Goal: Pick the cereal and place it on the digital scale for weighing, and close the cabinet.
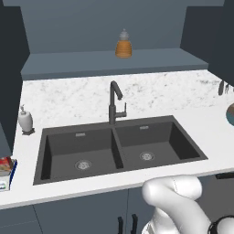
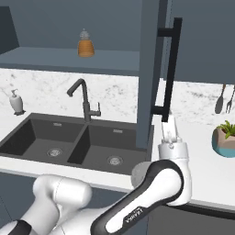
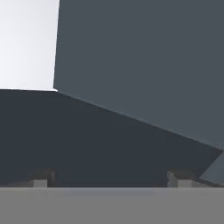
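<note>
The cereal [image 1: 4, 164], a small red box, rests on the digital scale [image 1: 8, 179], cut by the left edge of the left base view. The cabinet [image 1: 114, 64] above the sink stands open, and one slate-blue door [image 2: 149, 69] juts out edge-on with its long black handle [image 2: 170, 64]. My gripper [image 2: 167, 123] points upward just below that door's lower end, beside the handle's foot. In the hand view the gripper [image 3: 109, 183] is open with nothing between its tips, facing the dark door panel [image 3: 140, 65] at close range.
A double sink [image 1: 119, 151] with a dark faucet [image 1: 114, 103] lies ahead. A white soap dispenser [image 1: 25, 121] stands left of it. An amber bottle [image 1: 123, 45] sits on the cabinet shelf. A potted plant [image 2: 225, 137] and hanging utensils [image 2: 220, 101] are at right.
</note>
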